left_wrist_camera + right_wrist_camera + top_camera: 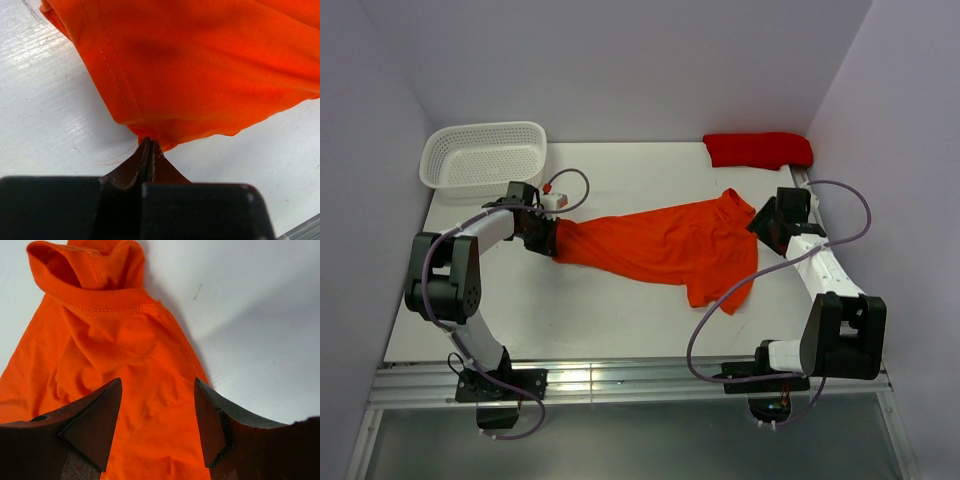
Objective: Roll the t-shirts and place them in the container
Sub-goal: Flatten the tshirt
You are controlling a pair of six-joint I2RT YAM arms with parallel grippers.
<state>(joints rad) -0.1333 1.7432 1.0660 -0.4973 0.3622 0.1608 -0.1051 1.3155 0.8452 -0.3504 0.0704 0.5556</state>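
Observation:
The bright orange t-shirt (660, 245) lies stretched across the middle of the white table, bunched to a point at its left end. My left gripper (542, 237) is shut on that left end; in the left wrist view the closed jaws pinch the hem of the orange cloth (200, 60) at the left gripper's tips (149, 142). My right gripper (767, 222) stands open over the shirt's right end. Its two fingers straddle wrinkled orange fabric (125, 340) without pinching it, the right gripper's gap (157, 385) wide. The darker red t-shirt (758, 149) lies bundled at the back right.
A white plastic basket (485, 155) stands at the back left. A small white device with a red button (552, 200) sits just behind my left gripper. Walls close in on both sides and behind. A metal rail (630, 380) runs along the table's near edge.

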